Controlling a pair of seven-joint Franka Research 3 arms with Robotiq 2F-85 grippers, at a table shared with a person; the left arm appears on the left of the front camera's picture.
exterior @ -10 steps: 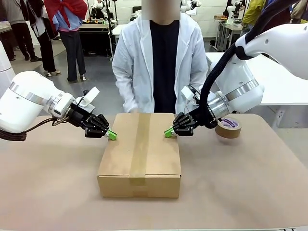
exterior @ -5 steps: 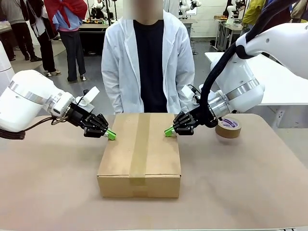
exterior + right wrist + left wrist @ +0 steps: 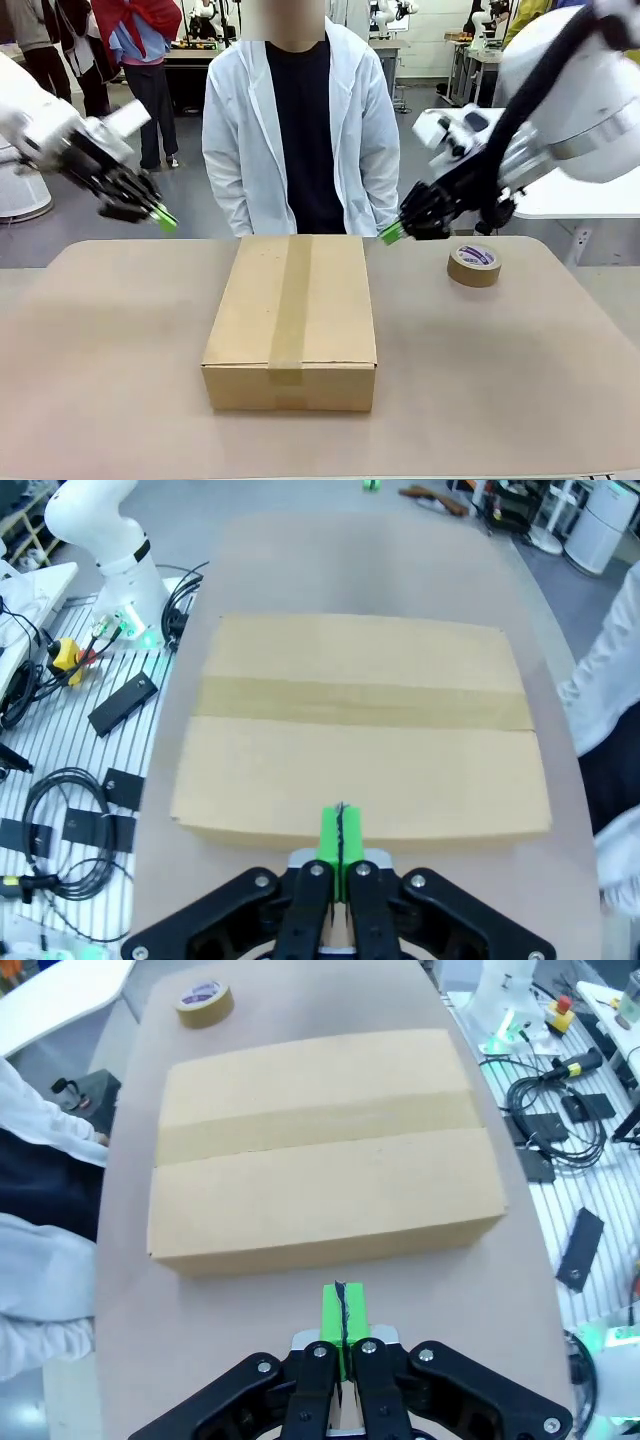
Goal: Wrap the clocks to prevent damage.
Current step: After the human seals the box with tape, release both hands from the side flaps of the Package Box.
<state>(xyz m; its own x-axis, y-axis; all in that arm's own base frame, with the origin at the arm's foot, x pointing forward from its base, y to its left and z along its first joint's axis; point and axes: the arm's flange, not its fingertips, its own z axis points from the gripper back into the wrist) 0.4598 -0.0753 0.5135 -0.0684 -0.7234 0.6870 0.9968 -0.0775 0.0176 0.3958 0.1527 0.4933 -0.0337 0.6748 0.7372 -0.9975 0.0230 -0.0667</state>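
Note:
The clocks are hidden from view. A brown cardboard box [image 3: 290,320], shut and sealed along its top with a strip of brown tape, lies in the middle of the table [image 3: 100,350]. My left gripper [image 3: 165,220] hangs shut in the air to the upper left of the box, holding nothing. Above the box's far right corner my right gripper [image 3: 390,233] is also shut and empty. In the left wrist view the box [image 3: 320,1150] lies beyond the closed green pads of the left gripper [image 3: 342,1305]. The right wrist view shows the box [image 3: 360,730] past the right gripper [image 3: 340,830].
A roll of brown tape [image 3: 474,264] lies on the table right of the box, also seen far off as the tape roll [image 3: 205,1002]. A person in a white coat [image 3: 300,130] stands at the far edge. Cables and devices [image 3: 70,810] lie beside the table.
Both arms have lifted up and away from the box top, the left one out to the left, the right one out to the right. The person has shifted slightly left.

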